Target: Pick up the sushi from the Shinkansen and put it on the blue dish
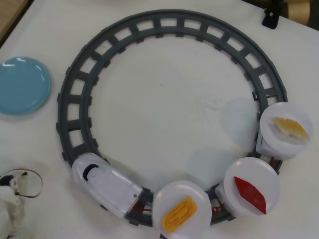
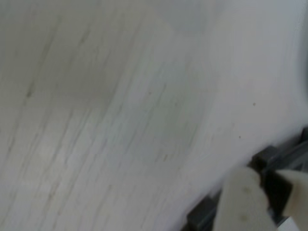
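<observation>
Listing, left to right in the overhead view, with the track ring [image 1: 79,99] as landmark:

- Blue dish [image 1: 22,84]: bare, on the white bench [image 1: 169,109], just outside the ring's left side, apart from it.
- Arm parts [image 1: 12,199]: white pieces with a red-and-black wire loop, at the lower left corner, outside the ring.
- Shinkansen [image 1: 107,185]: white engine on the ring's lower left curve, nose toward upper left, black windscreen showing.
- First white disc [image 1: 195,193]: directly behind the engine, on the ring's bottom arc; carries the sushi [image 1: 179,214], yellow-orange with ridged lines, lying at a slant.
- Second white disc [image 1: 259,172]: on the lower right arc; carries a red pointed piece [image 1: 250,194].
- Third white disc [image 1: 286,112]: on the ring's right side; carries a pale orange-on-white piece [image 1: 289,128].

Wrist view: blurred bench surface; dark track section [image 2: 272,159] at lower right; a pale gripper finger [image 2: 243,202] in front of it. Gripper state: cannot be told.
</observation>
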`<action>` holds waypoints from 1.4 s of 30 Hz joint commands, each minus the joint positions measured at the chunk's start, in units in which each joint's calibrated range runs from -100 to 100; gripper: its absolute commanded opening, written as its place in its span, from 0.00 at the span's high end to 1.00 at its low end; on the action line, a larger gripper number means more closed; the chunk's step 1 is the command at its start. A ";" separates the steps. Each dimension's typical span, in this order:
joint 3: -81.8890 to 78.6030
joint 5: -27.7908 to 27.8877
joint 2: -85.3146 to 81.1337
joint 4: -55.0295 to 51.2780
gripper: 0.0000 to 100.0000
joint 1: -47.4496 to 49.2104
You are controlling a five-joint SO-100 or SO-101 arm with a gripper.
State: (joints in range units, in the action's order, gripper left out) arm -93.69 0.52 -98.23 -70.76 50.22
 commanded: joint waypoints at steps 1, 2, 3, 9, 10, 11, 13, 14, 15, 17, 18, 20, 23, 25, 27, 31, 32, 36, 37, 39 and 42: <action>0.54 -0.41 0.39 -0.79 0.97 -0.58; 0.54 -0.41 0.39 -0.79 0.97 -0.58; 0.54 -0.41 0.39 -0.79 0.97 -0.58; 0.54 -0.41 0.39 -0.79 0.97 -0.58; 0.54 -0.41 0.39 -0.79 0.97 -0.58; 0.54 -0.41 0.39 -0.79 0.97 -0.58; 0.54 -0.41 0.39 -0.79 0.97 -0.58; 0.54 -0.41 0.39 -0.79 0.97 -0.58; 0.54 -0.41 0.39 -0.79 0.97 -0.58; 0.54 -0.41 0.39 -0.79 0.97 -0.58; 0.54 -0.41 0.39 -0.79 0.97 -0.58; 0.54 -0.47 0.39 -0.88 0.97 -0.58; 0.72 -0.52 0.39 -0.96 0.97 -0.75; 1.53 -0.36 0.39 -0.96 0.97 -1.37; 3.34 -0.47 0.39 -1.13 0.97 -1.37; 5.50 -0.31 0.39 -1.90 0.97 -1.37; 5.68 -0.15 0.39 -2.07 0.97 -1.37; 9.29 0.37 0.39 -2.32 0.97 -1.63; 11.18 1.05 0.47 -2.66 0.97 -1.63; 15.60 1.89 0.55 -3.17 0.97 -1.63; 20.83 1.94 3.04 -4.79 0.97 -1.55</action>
State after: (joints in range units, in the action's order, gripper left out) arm -79.87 2.12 -97.47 -74.54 49.57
